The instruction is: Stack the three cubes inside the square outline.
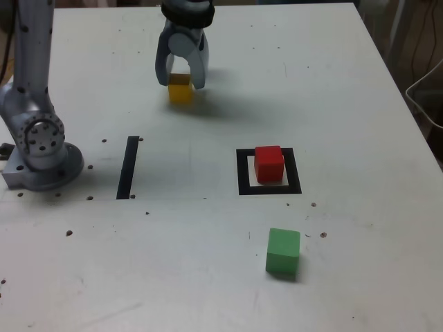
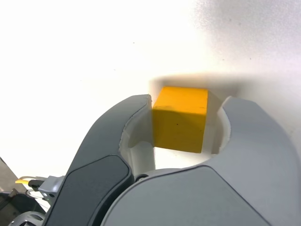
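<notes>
Red cube (image 1: 268, 162) sits inside the square outline (image 1: 243, 171), roughly centred on the white middle, so the base of the stack is in place. Green cube (image 1: 283, 252) lies on bare table (image 1: 346, 83) nearer the camera than the outline, clear of it and untouched.

Yellow cube (image 1: 181, 90) is at the far side of the table, well apart from the outline. The gripper (image 1: 181, 77) is down over it, pointing at the table, its jaws straddling the cube.

Wrist view: yellow cube (image 2: 181, 117) between the two jaws. One jaw meets the cube's side; on the other side a thin pale gap seems to remain. The jaws are parted about a cube's width and not clamped tight, by my reading. Whether they truly grip, I cannot tell. The cube appears to rest on the table, its shadow close under it.

Judgement: step in hand is the pick of the yellow cube, second layer of the stack. The straddle looks square to the cube's faces, which suits a firm pinch
</notes>
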Action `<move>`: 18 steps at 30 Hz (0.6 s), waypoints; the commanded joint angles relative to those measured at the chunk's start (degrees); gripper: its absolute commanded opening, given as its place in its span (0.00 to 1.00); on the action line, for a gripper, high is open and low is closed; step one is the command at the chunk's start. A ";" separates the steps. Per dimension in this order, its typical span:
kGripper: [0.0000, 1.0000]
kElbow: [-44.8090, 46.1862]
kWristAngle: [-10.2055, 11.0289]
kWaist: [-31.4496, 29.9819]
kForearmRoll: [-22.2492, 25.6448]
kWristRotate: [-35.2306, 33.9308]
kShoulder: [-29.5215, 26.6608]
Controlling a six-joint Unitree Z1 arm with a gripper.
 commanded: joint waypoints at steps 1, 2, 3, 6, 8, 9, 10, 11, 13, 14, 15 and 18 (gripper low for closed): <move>1.00 0.70 -0.46 0.19 -0.27 0.39 0.81; 1.00 0.73 -0.48 0.22 -0.28 0.50 0.79; 1.00 0.73 -0.45 0.23 -0.32 0.58 0.75; 1.00 0.76 -0.30 0.22 -0.38 0.59 0.52; 1.00 0.68 -0.25 0.22 -0.34 0.59 0.25; 1.00 0.63 -0.24 0.22 -0.30 0.59 0.09; 1.00 0.58 -0.22 0.22 -0.25 0.59 -0.11; 1.00 0.50 -0.21 0.22 -0.19 0.59 -0.34; 1.00 0.35 -0.18 0.22 -0.07 0.61 -0.94; 1.00 0.30 -0.17 0.22 -0.01 0.63 -1.33; 1.00 0.25 -0.16 0.21 0.08 0.64 -1.78; 1.00 0.06 -0.13 -0.17 0.65 0.68 -4.01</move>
